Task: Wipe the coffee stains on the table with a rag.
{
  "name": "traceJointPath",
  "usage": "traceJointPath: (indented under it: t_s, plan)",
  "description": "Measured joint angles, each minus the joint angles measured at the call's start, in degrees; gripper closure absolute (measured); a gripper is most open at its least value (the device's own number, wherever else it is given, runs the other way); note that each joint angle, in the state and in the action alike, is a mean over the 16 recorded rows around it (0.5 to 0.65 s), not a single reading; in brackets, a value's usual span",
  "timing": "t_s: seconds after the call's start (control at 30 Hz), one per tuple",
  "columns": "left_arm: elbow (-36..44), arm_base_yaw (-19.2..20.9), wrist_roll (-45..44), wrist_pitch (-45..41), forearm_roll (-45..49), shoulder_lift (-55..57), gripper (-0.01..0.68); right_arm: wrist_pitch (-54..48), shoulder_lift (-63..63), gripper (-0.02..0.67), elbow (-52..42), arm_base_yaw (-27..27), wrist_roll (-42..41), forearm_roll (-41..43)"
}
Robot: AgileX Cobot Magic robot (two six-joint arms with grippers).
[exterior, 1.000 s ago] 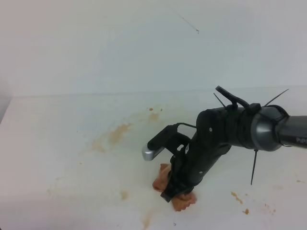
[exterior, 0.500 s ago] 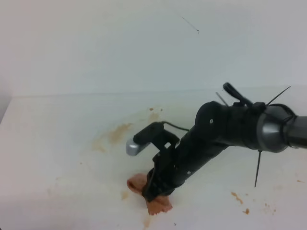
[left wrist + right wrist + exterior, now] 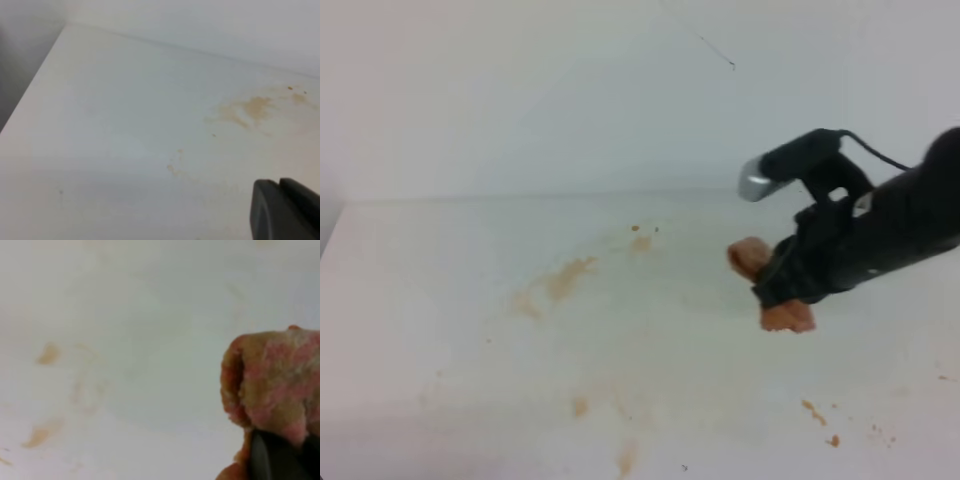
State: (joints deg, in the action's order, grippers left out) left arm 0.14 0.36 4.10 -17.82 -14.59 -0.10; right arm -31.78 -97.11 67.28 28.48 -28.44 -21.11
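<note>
My right gripper (image 3: 773, 289) is shut on the rag (image 3: 751, 257), a lumpy pinkish-orange wad that bulges out on both sides of the jaws, at the right of the table (image 3: 440, 300). In the right wrist view the rag (image 3: 272, 382) fills the right side above a dark finger (image 3: 272, 460). The coffee stains show as a tan blotch (image 3: 563, 280) left of centre, a small mark (image 3: 640, 241) behind it, and faint spots (image 3: 580, 407) near the front. The left wrist view holds the blotch (image 3: 250, 109) and only a dark corner of my left gripper (image 3: 285, 210).
Small orange-brown crumbs (image 3: 812, 408) lie at the front right of the table. The pale wall (image 3: 520, 100) rises behind the table's far edge. The table's left edge (image 3: 30, 100) drops off in the left wrist view.
My right arm dragged the rag leftward along the front of the table, then swung far right and back with it. The front stains look fainter and smeared.
</note>
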Motion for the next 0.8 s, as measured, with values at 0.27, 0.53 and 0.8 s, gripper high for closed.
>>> traceJointPath:
  t_s: [0.27, 0.53, 0.8]
  plan:
    - [0.00, 0.00, 0.00, 0.00, 0.00, 0.00, 0.675, 6.28, 4.82, 0.612, -12.65, -6.52, 3.27, 3.20]
    - [-0.14, 0.00, 0.00, -0.06, 0.00, 0.10, 0.675, 11.81, 5.27, 0.523, -18.08, -8.03, 3.49, 3.36]
    - [-0.14, 0.00, 0.00, -0.06, 0.00, 0.10, 0.675, 10.76, 6.45, 0.379, -16.78, -8.03, 3.74, 3.36]
